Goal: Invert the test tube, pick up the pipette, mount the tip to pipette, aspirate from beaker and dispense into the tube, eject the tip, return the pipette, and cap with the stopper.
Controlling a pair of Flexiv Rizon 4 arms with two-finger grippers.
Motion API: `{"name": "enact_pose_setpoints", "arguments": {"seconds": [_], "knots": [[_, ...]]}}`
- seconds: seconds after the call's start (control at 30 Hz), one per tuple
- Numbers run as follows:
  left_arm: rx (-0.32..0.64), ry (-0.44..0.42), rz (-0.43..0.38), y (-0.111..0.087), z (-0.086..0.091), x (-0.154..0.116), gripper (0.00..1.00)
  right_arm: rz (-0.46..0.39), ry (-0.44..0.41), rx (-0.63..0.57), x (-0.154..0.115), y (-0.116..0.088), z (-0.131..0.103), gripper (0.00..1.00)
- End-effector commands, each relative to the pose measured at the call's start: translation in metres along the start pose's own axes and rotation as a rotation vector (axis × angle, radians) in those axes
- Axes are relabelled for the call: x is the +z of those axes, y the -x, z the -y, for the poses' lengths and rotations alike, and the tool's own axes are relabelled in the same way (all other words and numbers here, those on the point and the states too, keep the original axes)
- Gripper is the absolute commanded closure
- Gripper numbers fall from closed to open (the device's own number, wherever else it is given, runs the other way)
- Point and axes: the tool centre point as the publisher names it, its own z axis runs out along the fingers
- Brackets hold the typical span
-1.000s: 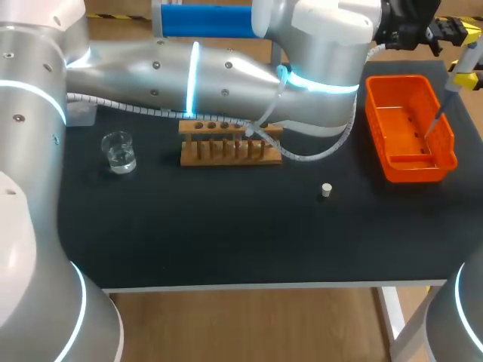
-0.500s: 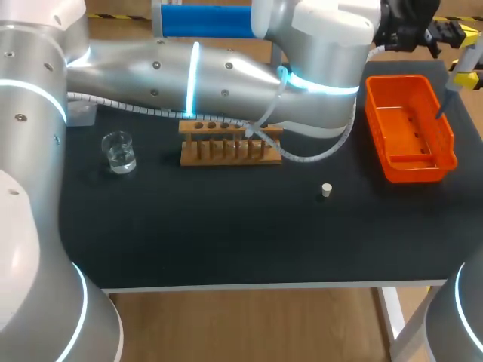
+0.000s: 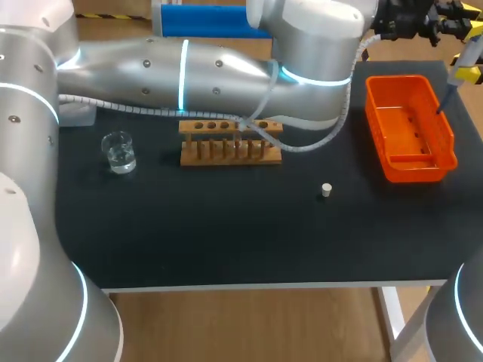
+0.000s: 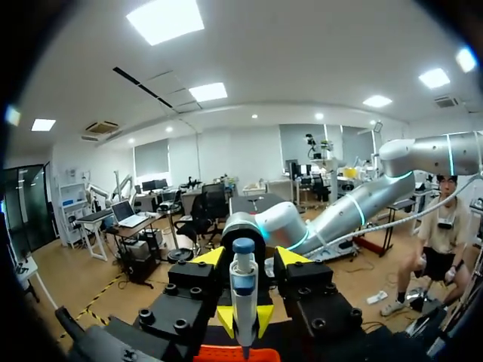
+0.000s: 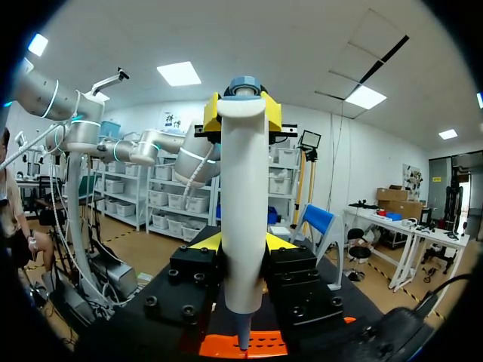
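Note:
My right gripper [image 3: 469, 73] [image 5: 241, 245] is shut on the white pipette [image 3: 466, 56] [image 5: 241, 211], holding it upright over the orange bin [image 3: 411, 170]. The pipette's thin end [image 3: 445, 102] points down into the bin. My left arm reaches across from the left. Its gripper [image 3: 453, 19] [image 4: 249, 256] stands open just behind the pipette's blue head [image 4: 243, 247], with both fingers clear of it. Mid-table are the wooden rack [image 3: 230, 143] with a clear test tube [image 3: 240, 142], the glass beaker [image 3: 118, 151] and the small white stopper [image 3: 326, 189].
My left arm's silver links and their cable [image 3: 317, 139] hang over the rack and the table's back. The orange bin sits at the right edge. A blue chair [image 3: 200, 20] stands at the back.
The long tip on the pipette a second ago is gone, so its end looks shorter. My left gripper has opened and drawn slightly back from the pipette's head. The right arm has hardly moved.

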Motion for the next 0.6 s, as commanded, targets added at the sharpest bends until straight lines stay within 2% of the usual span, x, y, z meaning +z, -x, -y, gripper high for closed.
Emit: {"name": "enact_pose_setpoints", "arguments": {"seconds": [0.03, 0.3, 0.6], "knots": [[0.002, -0.059, -0.071, 0.001, -0.003, -0.02, 0.0, -0.002, -0.001, 0.0, -0.001, 0.001, 0.0, 1.0], [0.021, -0.001, -0.129, -0.011, -0.003, -0.047, 0.0, -0.002, -0.001, 0.0, -0.001, 0.001, 0.0, 1.0], [-0.01, 0.026, -0.1, -0.038, -0.015, -0.094, 0.0, -0.002, -0.001, 0.0, -0.001, 0.001, 0.0, 1.0]]}}
